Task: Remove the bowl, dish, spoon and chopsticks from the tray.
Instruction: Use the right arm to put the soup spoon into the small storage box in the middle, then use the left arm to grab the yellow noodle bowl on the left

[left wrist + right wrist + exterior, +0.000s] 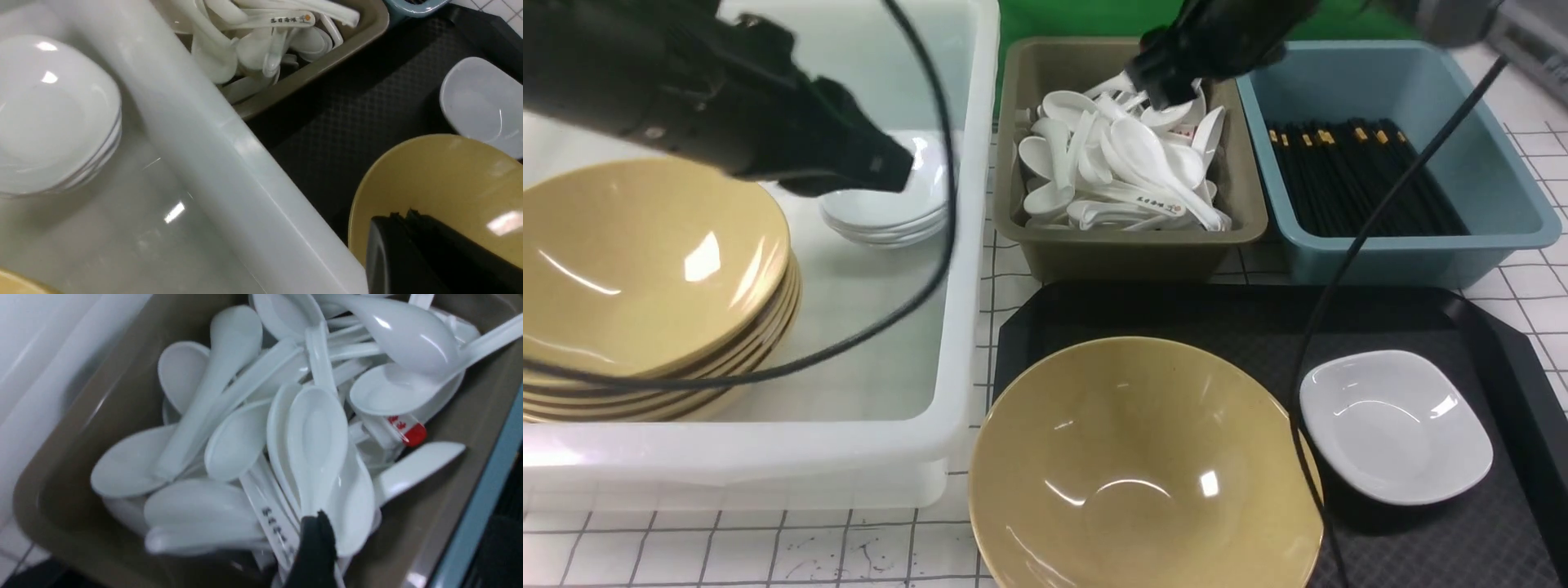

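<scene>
My right pincer [1168, 88] hung at the top centre of the front view, over the olive bin [1127, 253] heaped with white soup spoons [1131, 163]; both dark fingertips showed wide apart in its wrist view, so I could tell that it was open. I could not single out the task's spoon in that heap, nor the pair among the black chopsticks [1364, 180] in the blue bin [1421, 255] at upper right; neither lay on the tray [1241, 318]; I judged the spoon drop to be the step in hand. The yellow bowl [1143, 465] sat at lower centre and the white dish [1395, 425] at lower right, both on the tray. My left pincer [894, 171], fingers together and empty, hovered at upper left over the white tub [964, 245], beside the stacked dishes [890, 219]. The next move called for opening it and bringing it down onto the bowl's rim.
</scene>
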Available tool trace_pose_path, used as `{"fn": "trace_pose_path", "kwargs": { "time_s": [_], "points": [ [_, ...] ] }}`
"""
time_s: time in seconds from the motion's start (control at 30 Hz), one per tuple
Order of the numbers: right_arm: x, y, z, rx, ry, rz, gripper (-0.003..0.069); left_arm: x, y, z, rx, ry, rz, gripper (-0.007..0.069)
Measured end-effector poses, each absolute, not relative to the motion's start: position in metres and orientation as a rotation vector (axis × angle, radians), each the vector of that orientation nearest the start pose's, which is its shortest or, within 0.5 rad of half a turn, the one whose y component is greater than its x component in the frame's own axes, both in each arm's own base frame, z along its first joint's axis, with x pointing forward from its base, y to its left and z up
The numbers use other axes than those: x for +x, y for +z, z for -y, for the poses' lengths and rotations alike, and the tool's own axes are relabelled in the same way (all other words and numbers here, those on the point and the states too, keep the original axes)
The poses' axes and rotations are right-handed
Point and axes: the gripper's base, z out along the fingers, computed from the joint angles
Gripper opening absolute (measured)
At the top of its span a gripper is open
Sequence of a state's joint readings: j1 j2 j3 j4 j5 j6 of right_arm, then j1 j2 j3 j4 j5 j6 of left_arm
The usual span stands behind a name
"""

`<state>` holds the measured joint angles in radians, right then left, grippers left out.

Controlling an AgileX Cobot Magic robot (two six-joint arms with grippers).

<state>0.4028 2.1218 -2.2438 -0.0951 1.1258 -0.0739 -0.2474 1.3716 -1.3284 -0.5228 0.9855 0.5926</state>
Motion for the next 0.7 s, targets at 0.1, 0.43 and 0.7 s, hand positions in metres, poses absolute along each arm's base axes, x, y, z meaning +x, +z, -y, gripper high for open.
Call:
{"fn": "trace_pose_path", "kwargs": {
  "time_s": [0.1, 0.43, 0.7],
  "points": [
    [0.419, 0.380, -0.175, -0.685, 0.022, -2.390, 0.0498, 0.274, 0.380, 0.140, 0.957, -0.460, -2.289, -0.0006],
    [0.312, 0.401, -0.168, -0.940, 0.259, -2.424, 0.0044, 0.308, 0.309, 0.219, 1.223, -0.262, -2.561, 0.0153],
    [0.243, 0.384, -0.137, -1.002, 0.252, -2.487, 0.0036, 0.328, 0.251, 0.255, 1.339, -0.219, -2.626, 0.0429]
  ]
}}
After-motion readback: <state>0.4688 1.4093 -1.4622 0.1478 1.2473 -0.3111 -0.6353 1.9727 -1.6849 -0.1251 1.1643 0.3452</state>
